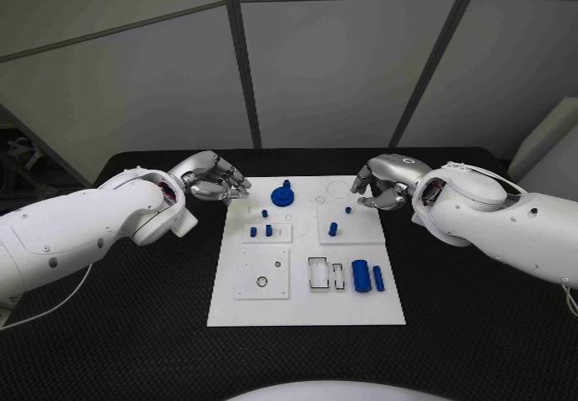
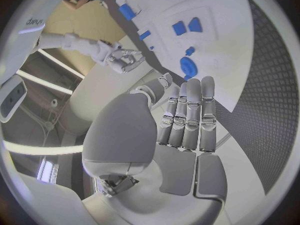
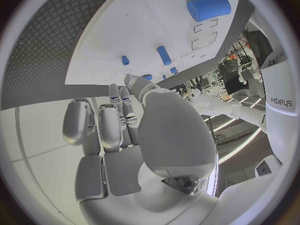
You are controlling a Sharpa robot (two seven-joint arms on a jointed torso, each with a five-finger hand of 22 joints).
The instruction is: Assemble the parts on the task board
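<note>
The task board (image 1: 307,311) lies flat in the middle of the black table (image 1: 482,334), and every position below is given relative to it. The left hand (image 1: 215,181) hovers just off the board's far left corner; its fingers are curled loosely inward and nothing is visible between them. The right hand (image 1: 386,180) hovers just off the board's far right corner in a similar loose curl, and it too holds nothing. On the board, a round blue knob (image 1: 282,195) stands near the far edge, closest to the left hand. Two short blue pegs (image 1: 261,231) stand in the left square inset, and two more blue pegs (image 1: 334,226) stand in the right square inset. A thick blue cylinder (image 1: 360,275) and a thin blue rod (image 1: 378,279) lie side by side near the board's right edge, just beside the clear rectangular slots (image 1: 319,273). A plate with a small ring outline (image 1: 261,276) occupies the near left area. Judged from this layout, the task is at an early stage: neither hand has contacted a part, and the lying cylinder and rod appear unseated. The step in hand is most likely the approach to a first pick. The next move calls for one hand to spread its fingers, descend over a chosen part, and close squarely on it without disturbing neighbouring pegs.
</note>
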